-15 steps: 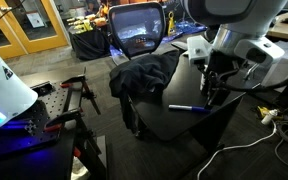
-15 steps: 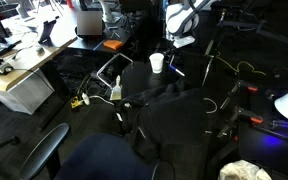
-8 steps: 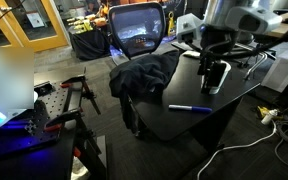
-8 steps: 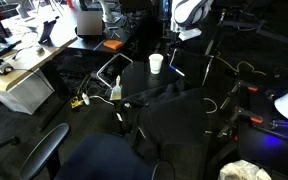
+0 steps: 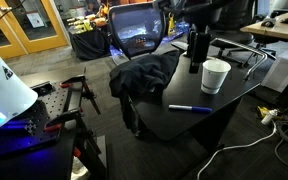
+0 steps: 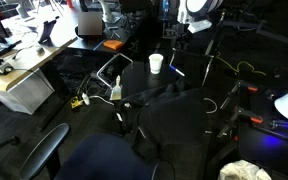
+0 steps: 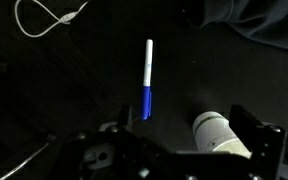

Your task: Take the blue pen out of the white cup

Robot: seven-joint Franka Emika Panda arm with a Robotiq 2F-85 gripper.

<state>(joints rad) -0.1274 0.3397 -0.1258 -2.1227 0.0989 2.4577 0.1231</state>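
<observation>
The blue pen [image 5: 189,108] lies flat on the black table [image 5: 174,125], outside the white cup [image 5: 215,75], which stands upright a little behind it. Both also show in an exterior view, the pen [image 6: 176,71] just beside the cup [image 6: 156,63]. In the wrist view the pen [image 7: 148,80], with a white upper half, lies left of the cup [image 7: 219,132]. My gripper [image 5: 196,66] hangs above the table beside the cup, open and empty, touching neither. Its fingers [image 7: 184,128] frame the bottom of the wrist view.
A black mesh office chair [image 5: 137,28] stands against the table's far side, and a dark jacket is draped over the table's edge. A white cable [image 7: 49,18] lies on the floor. Desks with clutter [image 6: 24,55] and a black stand [image 5: 76,92] are nearby.
My gripper has risen and drawn back from beside the cup, so the cup now stands in plain view. The pen and the cup have not moved.
</observation>
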